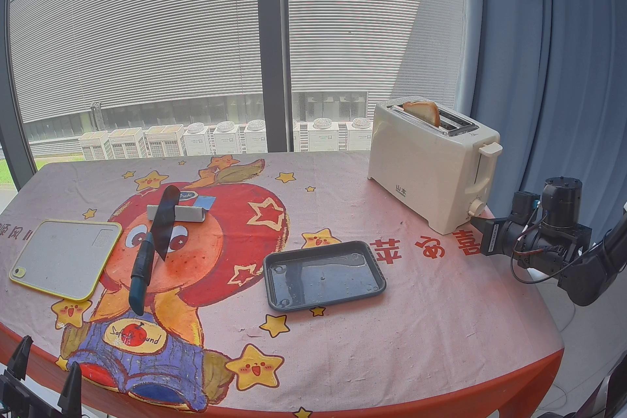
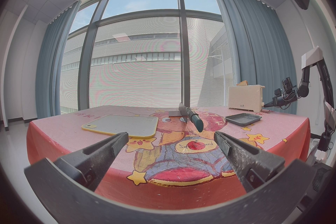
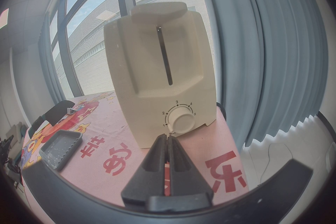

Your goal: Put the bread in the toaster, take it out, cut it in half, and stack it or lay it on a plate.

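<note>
A cream toaster (image 1: 431, 168) stands at the table's back right with a slice of bread (image 1: 422, 111) sticking out of its slot; its lever (image 1: 490, 149) is up. My right gripper (image 1: 475, 222) is shut and empty, its tips close in front of the toaster's round dial (image 3: 182, 121). A dark rectangular plate (image 1: 323, 275) lies mid-table. The knife (image 1: 151, 246), blue handle toward me, leans on a small rest. A pale cutting board (image 1: 65, 257) lies at the left. My left gripper (image 2: 171, 144) is open, low off the table's near left edge.
The toaster (image 2: 245, 97), plate (image 2: 243, 118), knife (image 2: 191, 117) and board (image 2: 122, 125) also show in the left wrist view, the plate (image 3: 59, 147) in the right wrist view too. Blue curtains (image 1: 555, 47) hang right of the table. A window runs behind.
</note>
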